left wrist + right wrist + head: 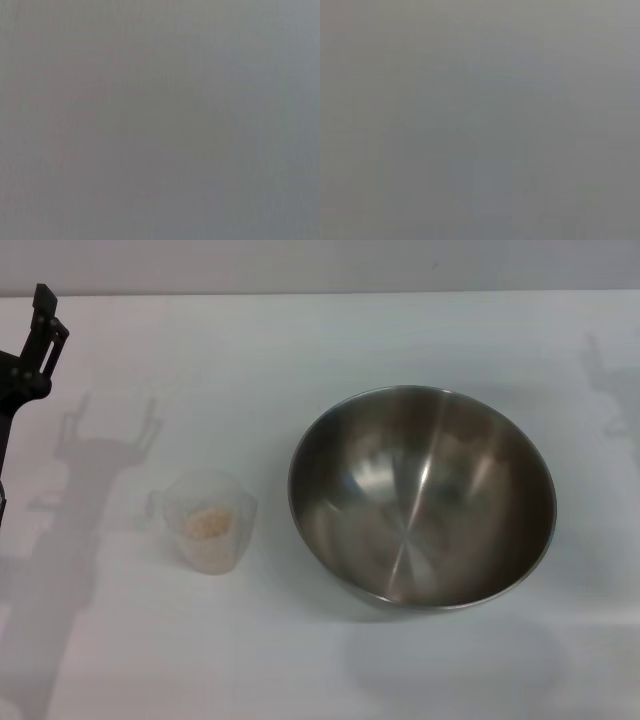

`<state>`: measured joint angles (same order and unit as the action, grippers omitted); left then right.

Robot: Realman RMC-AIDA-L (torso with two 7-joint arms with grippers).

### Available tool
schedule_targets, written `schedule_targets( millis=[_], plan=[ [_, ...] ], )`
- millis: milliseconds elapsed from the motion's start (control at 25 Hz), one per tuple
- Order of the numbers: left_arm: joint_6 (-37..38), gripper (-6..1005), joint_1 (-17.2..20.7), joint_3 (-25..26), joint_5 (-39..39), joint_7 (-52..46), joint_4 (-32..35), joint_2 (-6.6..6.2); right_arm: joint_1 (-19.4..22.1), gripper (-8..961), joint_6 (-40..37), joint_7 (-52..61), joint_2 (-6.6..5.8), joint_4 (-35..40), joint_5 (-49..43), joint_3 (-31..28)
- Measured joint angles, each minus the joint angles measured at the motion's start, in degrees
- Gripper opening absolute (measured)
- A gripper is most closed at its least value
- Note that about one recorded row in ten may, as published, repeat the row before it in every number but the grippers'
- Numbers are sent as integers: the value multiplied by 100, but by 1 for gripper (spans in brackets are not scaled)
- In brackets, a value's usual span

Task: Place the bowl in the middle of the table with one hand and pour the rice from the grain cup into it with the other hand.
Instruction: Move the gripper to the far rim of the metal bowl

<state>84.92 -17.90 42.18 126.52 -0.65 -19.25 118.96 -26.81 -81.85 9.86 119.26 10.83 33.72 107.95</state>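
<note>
The steel mixing bowl (422, 497) sits on the white table (300, 360), right of the table's centre in the head view. Its inside is shiny and holds nothing that can be seen. It sits upright.

The grain cup (207, 521) stands upright on the table to the left of the bowl, near it but with a clear strip of table between the two. It is a small translucent plastic measuring cup. A low heap of pale beige rice (207, 521) lies in its bottom, well below the rim.

The left claw (40, 325) shows only at the far left edge of the head view, raised above the table's back left part, well apart from the cup. Black linkage is visible, and the claw is wide open. It holds nothing.

The right claw does not appear in the head view. Both wrist views show only a flat grey field with nothing to make out.
</note>
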Motion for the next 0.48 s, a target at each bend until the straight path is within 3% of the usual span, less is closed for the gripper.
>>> schedule_targets(
  millis=[480],
  plan=[
    [7,861,-15,-1,-26,4,2,4,-15,737,11,-371,2,-11,-183,-3]
  ],
)
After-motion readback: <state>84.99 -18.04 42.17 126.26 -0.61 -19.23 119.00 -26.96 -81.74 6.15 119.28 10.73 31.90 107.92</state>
